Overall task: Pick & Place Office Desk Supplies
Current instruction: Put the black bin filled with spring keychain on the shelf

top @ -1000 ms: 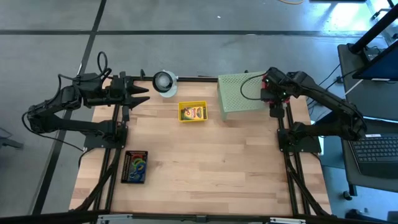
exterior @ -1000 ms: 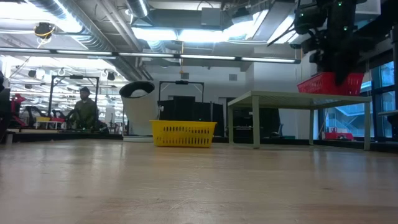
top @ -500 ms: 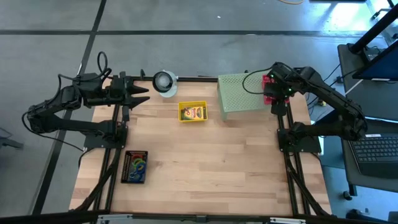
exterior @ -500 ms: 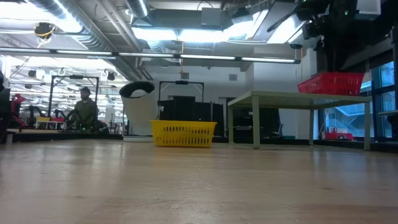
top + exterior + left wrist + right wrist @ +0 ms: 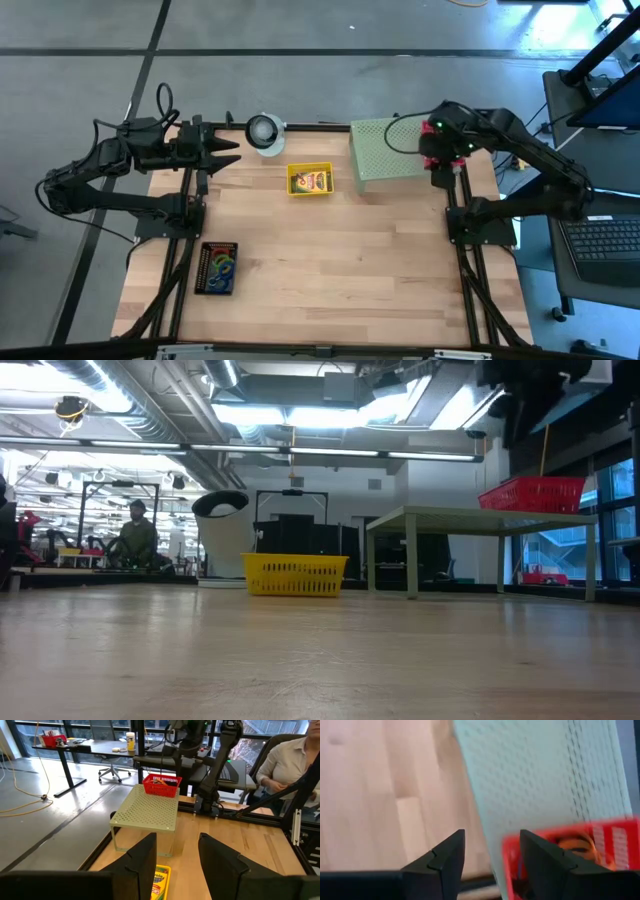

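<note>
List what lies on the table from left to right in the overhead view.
Flat black packet of coloured rubber-band loops → small white desk lamp → small yellow tray with a crayon box → pale green perforated stand → small red basket on the stand's right end, under the right arm.

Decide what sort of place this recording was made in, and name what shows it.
Probably a robotics lab or open workshop: exposed ceiling ducts, a desk with a swivel chair, and a seated person at a bench beyond the wooden table.
</note>
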`<state>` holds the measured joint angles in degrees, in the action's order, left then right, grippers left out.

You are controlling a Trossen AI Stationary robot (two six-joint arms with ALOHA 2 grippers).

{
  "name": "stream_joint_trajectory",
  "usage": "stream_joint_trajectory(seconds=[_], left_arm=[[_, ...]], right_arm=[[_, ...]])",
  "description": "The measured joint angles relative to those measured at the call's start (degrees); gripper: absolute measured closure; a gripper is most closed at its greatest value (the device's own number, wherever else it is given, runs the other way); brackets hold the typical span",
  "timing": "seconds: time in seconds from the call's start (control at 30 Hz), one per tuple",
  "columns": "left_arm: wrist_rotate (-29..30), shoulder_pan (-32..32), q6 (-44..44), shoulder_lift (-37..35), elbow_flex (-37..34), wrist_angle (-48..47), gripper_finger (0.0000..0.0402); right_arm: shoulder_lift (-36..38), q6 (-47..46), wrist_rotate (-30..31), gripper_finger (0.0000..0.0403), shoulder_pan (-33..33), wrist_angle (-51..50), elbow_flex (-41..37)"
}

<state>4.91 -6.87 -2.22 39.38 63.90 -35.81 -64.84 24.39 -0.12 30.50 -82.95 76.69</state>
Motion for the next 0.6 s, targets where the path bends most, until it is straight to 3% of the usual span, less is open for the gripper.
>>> stream_joint_trajectory(seconds=[0.27, 0.43, 0.6], left_arm=[[0.0, 0.0, 0.0, 0.0, 0.0, 0.0, 0.0261], [0.0, 0.0, 0.0, 0.0, 0.0, 0.0, 0.0261], [0.0, 0.0, 0.0, 0.0, 0.0, 0.0, 0.0261]], right_arm=[[-3.9, 0.1, -4.0, 0.0214, -10.4, 13.6, 0.1], [-10.4, 3.6, -4.0, 0.0214, -16.9, 24.8, 0.1], [-18.9, 11.0, -4.0, 0.0214, -19.3, 29.3, 0.1]])
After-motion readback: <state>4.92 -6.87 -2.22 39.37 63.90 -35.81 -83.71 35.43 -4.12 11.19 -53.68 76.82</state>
